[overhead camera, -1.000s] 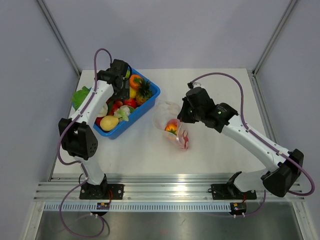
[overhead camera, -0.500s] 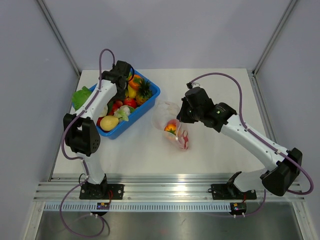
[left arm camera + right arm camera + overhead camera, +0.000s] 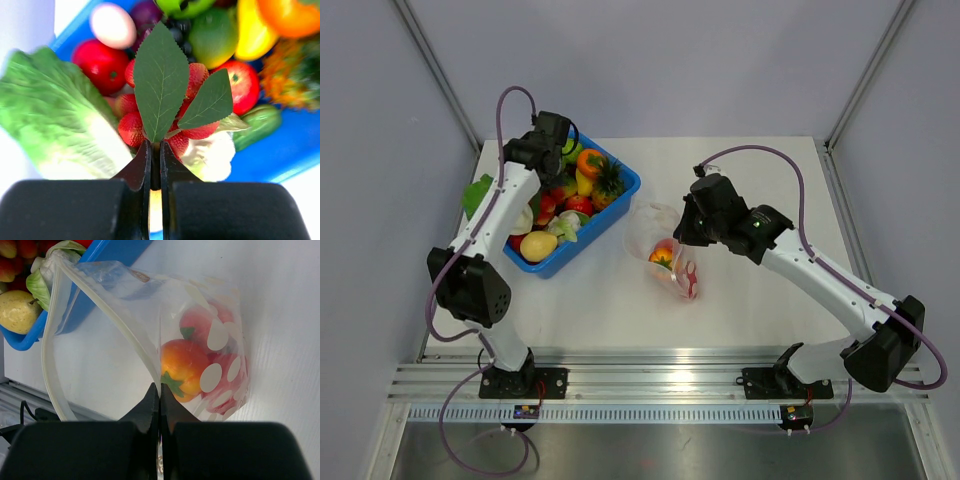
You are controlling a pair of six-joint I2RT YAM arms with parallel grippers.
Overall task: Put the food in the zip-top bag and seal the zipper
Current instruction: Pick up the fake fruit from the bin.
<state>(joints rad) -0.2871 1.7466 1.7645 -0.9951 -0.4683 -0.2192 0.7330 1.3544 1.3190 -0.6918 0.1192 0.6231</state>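
two tools, both closed on something. the left tool (image 3: 155,150) has its jaws pinched together on the short stem of a strawberry bunch (image 3: 196,80), whose two green leaves (image 3: 160,75) stand up in front of the wrist camera. the bunch sits over the heap of toy food in the blue bin (image 3: 300,145); whether it has cleared the heap cannot be told. just beside it to the left lies a lettuce leaf (image 3: 55,115), and below it to the right a white cauliflower (image 3: 212,152). farther out are a red tomato (image 3: 102,62), a pale egg (image 3: 112,25), a green apple (image 3: 215,35), a red apple (image 3: 242,85) and a cucumber (image 3: 260,122).

the right tool (image 3: 160,390) is clamped on the near wall of the zip-top bag (image 3: 125,325), jaws fully together on the clear film. the bag hangs from the tool above the white desk (image 3: 280,315) just right of the bin, its mouth gaping toward the bin. the zipper (image 3: 48,365) runs as a pale strip around that open mouth, unsealed. inside the bag, at its dotted closed end, rest an orange pepper (image 3: 182,365) and a red piece (image 3: 200,322), touching each other.

from above, the left arm reaches over the far end of the bin (image 3: 625,185), and the bag (image 3: 655,225) hangs between the bin and the right tool (image 3: 685,232).
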